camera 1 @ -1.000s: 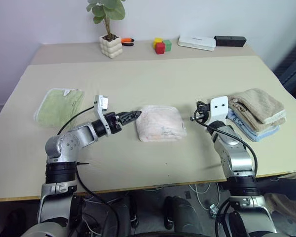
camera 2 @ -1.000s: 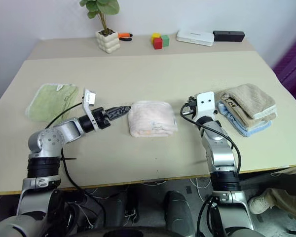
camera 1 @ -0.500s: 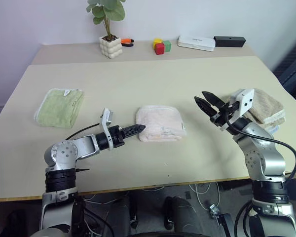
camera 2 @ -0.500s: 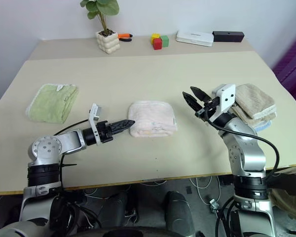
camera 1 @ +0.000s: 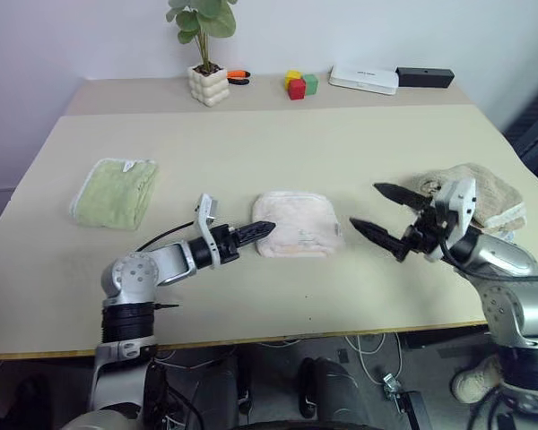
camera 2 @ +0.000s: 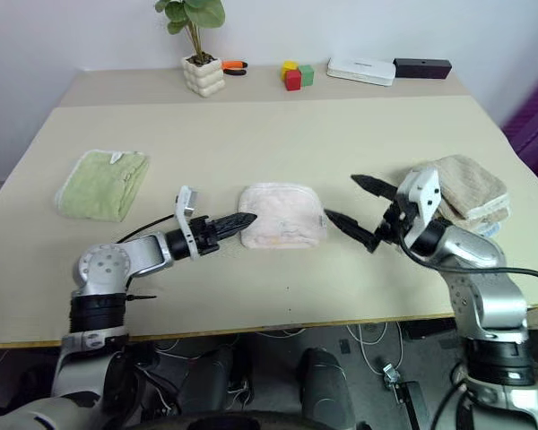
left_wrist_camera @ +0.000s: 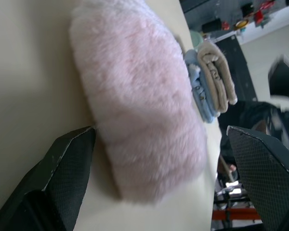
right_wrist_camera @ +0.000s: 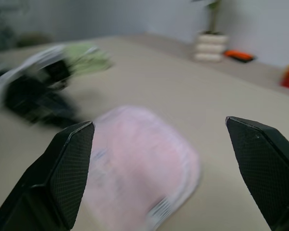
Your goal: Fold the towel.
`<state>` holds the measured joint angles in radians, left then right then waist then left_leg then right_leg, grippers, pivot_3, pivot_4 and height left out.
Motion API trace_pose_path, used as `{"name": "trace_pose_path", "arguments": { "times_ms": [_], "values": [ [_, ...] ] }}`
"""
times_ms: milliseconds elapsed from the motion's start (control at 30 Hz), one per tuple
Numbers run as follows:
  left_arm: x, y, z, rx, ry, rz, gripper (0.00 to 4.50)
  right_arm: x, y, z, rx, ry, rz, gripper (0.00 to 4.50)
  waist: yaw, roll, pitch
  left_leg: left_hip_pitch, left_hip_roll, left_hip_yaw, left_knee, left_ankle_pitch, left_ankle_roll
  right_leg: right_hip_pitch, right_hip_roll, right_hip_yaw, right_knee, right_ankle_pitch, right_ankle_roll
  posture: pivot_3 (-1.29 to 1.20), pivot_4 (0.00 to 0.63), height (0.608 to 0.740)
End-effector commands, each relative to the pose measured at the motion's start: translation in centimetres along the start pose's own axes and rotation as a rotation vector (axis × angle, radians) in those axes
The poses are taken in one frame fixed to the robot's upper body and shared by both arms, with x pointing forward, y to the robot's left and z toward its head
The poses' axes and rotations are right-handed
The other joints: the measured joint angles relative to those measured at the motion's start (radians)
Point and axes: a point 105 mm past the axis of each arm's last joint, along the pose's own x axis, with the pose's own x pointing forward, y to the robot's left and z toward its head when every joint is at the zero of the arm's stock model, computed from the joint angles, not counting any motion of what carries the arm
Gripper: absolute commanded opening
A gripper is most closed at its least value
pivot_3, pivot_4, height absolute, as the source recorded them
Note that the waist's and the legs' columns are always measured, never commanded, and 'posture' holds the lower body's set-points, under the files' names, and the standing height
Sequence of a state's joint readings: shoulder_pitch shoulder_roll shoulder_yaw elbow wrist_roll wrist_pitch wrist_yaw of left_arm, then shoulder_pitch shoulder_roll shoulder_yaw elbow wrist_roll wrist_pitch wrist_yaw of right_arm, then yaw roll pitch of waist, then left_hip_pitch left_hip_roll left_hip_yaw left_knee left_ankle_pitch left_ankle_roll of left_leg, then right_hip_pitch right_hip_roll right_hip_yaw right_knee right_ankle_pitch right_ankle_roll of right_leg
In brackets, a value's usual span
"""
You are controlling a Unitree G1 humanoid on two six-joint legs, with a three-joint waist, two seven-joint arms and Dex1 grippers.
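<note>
The pink towel (camera 1: 298, 235) sits folded mid-desk (camera 1: 278, 143) between both grippers. Left gripper (camera 1: 255, 232) is at its edge, right gripper (camera 1: 383, 215) just beside it, fingers on both spread wide and empty. Doesn't look done yet; next is probably moving the left gripper in onto the towel.

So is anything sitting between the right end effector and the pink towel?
Nothing visible. The right end effector hangs open beside the pink towel, with bare table between them. The tan towel stack lies behind it. The left end effector is at the towel's opposite edge.
</note>
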<state>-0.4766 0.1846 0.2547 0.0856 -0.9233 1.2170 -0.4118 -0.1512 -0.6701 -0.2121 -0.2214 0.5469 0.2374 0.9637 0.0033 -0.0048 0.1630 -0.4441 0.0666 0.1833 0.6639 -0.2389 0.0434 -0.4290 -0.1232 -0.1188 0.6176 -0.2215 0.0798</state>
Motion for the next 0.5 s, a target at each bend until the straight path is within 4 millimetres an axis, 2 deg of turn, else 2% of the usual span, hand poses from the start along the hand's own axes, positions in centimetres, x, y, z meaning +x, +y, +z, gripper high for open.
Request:
{"name": "trace_pose_path", "arguments": {
  "times_ms": [33, 233, 333, 433, 500],
  "values": [
    [1.0, -0.2, -1.1, -0.031, 0.051, -0.013, 4.5, -0.8, 0.3, 1.4, -0.127, 0.005, 0.032, 4.42, 0.001, 0.0, 0.0, 0.0, 0.0, 0.0, 0.0, 0.0, 0.0, 0.0, 0.0, 0.0, 0.0, 0.0, 0.0, 0.0, 0.15, 0.74],
    [2.4, -0.2, -1.6, -0.095, 0.071, -0.012, 4.5, -0.7, -0.1, 1.1, -0.152, 0.021, 0.007, 4.42, 0.012, 0.0, 0.0, 0.0, 0.0, -0.001, 0.001, 0.0, 0.0, 0.001, -0.001, -0.001, 0.0, 0.0, 0.0, 0.0, 0.15, 0.74],
    [3.8, 0.0, -2.0, -0.167, 0.087, 0.004, 4.5, -0.6, -0.5, 0.9, -0.173, 0.019, -0.032, 4.42, 0.013, 0.0, 0.0, 0.001, -0.001, -0.001, 0.001, -0.001, 0.001, 0.002, -0.002, -0.002, -0.001, 0.0, 0.0, 0.0, 0.15, 0.74],
    [4.6, 0.0, -2.0, -0.205, 0.103, 0.022, 3.62, -0.7, -0.6, 0.8, -0.184, 0.026, -0.042, 4.5, 0.012, 0.0, 0.0, 0.001, -0.002, -0.004, 0.003, -0.001, 0.002, 0.001, -0.003, -0.004, -0.002, 0.0, 0.0, 0.0, 0.15, 0.74],
    [4.9, -0.1, -2.0, -0.205, 0.117, 0.022, 2.64, -1.0, -0.6, 0.9, -0.213, 0.033, -0.041, 4.5, 0.009, 0.0, 0.0, 0.001, -0.003, -0.004, 0.003, -0.002, 0.003, 0.002, -0.003, -0.004, -0.003, 0.0, 0.0, 0.0, 0.15, 0.74]
  ]
}}
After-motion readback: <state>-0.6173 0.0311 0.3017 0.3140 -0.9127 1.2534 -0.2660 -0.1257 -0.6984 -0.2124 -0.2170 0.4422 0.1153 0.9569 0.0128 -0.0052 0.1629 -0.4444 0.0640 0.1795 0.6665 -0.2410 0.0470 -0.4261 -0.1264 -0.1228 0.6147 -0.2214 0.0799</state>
